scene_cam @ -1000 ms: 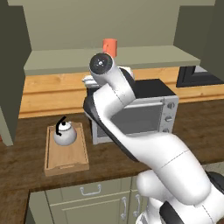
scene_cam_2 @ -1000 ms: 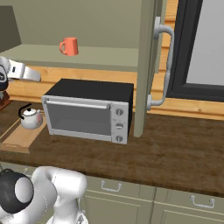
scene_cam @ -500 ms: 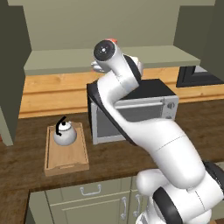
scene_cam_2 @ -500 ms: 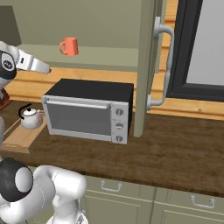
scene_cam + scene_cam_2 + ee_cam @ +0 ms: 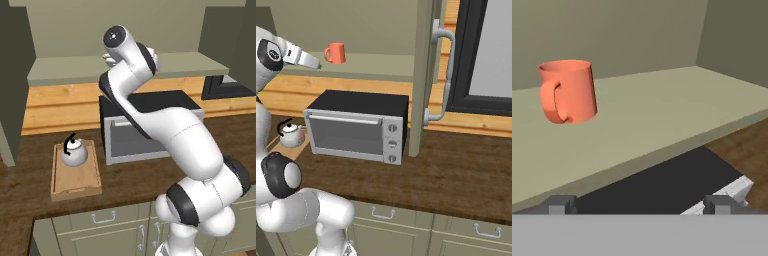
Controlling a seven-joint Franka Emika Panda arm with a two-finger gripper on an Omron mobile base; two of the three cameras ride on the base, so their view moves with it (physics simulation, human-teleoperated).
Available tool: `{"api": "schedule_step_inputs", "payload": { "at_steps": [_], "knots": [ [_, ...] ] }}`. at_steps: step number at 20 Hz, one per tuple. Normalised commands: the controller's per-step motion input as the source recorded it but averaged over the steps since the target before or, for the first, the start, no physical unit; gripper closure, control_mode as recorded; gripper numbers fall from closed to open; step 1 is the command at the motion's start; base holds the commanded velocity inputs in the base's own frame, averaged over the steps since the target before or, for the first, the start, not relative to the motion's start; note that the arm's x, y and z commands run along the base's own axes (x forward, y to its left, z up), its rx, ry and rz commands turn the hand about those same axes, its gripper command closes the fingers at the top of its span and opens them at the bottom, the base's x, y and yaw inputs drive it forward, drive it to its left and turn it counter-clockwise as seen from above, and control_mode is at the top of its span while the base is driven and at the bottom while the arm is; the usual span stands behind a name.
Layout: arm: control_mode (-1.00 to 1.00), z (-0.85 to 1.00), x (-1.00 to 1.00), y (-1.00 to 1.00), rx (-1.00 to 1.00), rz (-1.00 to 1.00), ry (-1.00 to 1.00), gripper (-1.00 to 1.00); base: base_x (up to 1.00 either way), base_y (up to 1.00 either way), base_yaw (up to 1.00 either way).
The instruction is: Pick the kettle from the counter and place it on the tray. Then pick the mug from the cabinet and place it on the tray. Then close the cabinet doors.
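The orange-red mug (image 5: 567, 90) stands upright on the pale shelf (image 5: 662, 115) of the cabinet, handle turned toward me. My gripper (image 5: 639, 205) is open, its fingertips (image 5: 559, 204) set wide apart just short of the shelf edge, with nothing between them. From the right base view, the gripper (image 5: 313, 63) sits a little left of and below the mug (image 5: 334, 52). The white-grey kettle (image 5: 74, 152) sits upright in the light-wood tray (image 5: 75, 182) on the dark counter (image 5: 125, 180). Both cabinet doors hang open; the right door (image 5: 423, 75) is seen edge-on with its silver handle (image 5: 443, 75).
A black and silver microwave (image 5: 356, 127) stands on the counter under the shelf, right of the tray. The open left door (image 5: 10, 100) hangs beside the tray. A dark-framed window (image 5: 486, 55) is at the far right. Drawers (image 5: 110, 225) run under the counter.
The arm has swung up from above the microwave to shelf height. The gripper has moved right, toward the mug. The kettle and the tray have not moved.
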Motion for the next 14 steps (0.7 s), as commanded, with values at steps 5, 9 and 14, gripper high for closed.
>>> {"api": "schedule_step_inputs", "payload": {
  "at_steps": [5, 9, 14],
  "knots": [
    [-1.0, 0.03, 0.36, 0.0, 0.0, 0.0, -0.03, -1.0, 0.0, 0.0, 0.0],
    [-1.0, 0.0, 0.39, 0.0, 0.0, 0.0, -0.03, -1.0, 0.0, 0.0, 0.0],
    [-1.0, -0.03, 0.28, 0.0, 0.04, -0.01, -0.01, -1.0, 0.0, 0.0, 0.0]
  ]
}}
